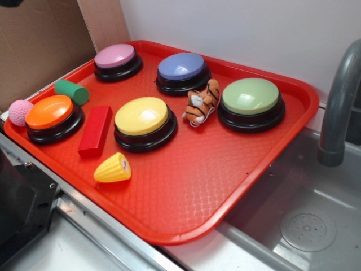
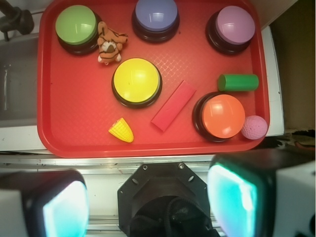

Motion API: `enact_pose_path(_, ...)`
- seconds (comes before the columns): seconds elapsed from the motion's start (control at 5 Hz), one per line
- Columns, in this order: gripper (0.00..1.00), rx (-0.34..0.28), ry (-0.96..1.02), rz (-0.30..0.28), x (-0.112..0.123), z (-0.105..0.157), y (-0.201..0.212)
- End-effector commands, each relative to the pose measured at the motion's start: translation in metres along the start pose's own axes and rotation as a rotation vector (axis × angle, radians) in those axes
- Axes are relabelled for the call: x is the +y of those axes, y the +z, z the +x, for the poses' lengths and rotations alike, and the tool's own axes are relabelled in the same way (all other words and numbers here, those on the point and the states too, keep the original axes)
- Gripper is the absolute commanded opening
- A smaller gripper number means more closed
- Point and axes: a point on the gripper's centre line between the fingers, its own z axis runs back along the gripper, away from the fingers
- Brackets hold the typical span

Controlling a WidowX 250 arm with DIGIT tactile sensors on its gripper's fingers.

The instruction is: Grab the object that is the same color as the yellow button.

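Yellow plastic, ridged like kernels: the toy corn (image 1: 113,169) lying on the red tray (image 1: 186,186), near the tray's front edge in the exterior view. Just in front of the yellow button (image 1: 142,116), apart from it, and beside the lower end of the red block (image 1: 95,130). Pale cut end turned toward the right of this view, pointed tip toward the left, so long axis at an angle to the tray's front edge. No jaws visible here, only a dark part of the robot at the lower left corner.

Seen from the wrist: same corn (image 2: 121,130) below and slightly left of the yellow button (image 2: 137,80), tip pointing down and right, wide end up and left. Gripper (image 2: 148,200) at the bottom of the picture, off the tray, jaws spread wide with nothing between them. Corn ahead of the jaws and a little to the left of their middle line, well apart. Probably a forward reach needed, with a small shift left and a turn of the wrist to close across the short width.
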Motion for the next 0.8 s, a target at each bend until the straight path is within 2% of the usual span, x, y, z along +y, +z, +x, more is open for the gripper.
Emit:
enact_pose_path(0.0, 1.00, 0.000, 0.000, 0.000, 0.000, 0.000, 0.000)
enact_pose_path(0.6, 1.00, -0.030, -0.290, -0.033, -0.022, 0.019, -0.044)
